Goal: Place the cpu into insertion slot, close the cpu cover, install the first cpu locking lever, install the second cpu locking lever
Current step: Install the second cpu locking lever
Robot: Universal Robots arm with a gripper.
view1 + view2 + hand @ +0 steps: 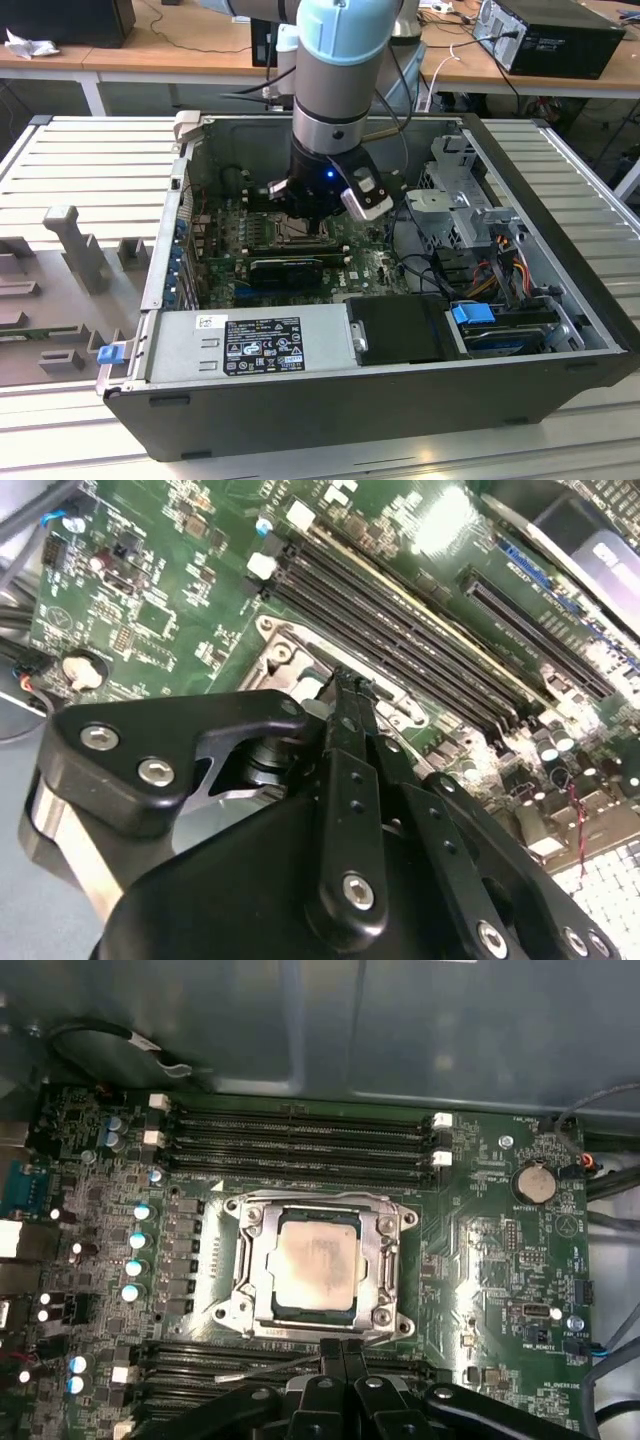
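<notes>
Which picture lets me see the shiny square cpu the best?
The first wrist view is best: it looks straight down on the cpu, sitting in the insertion slot with the cpu cover framing it. In the second wrist view the gripper hides the chip. In the exterior view the arm blocks most of the socket.

The cpu (pixel 314 1268) has a dull grey metal top with cloudy smudges. The cpu cover (pixel 380 1260) around it is shiny silver metal. The circuit board (pixel 490 1250) is smooth, glossy green. The gripper (pixel 343 1352) looks like matt black metal with shiny screws (pixel 358 891).
</notes>
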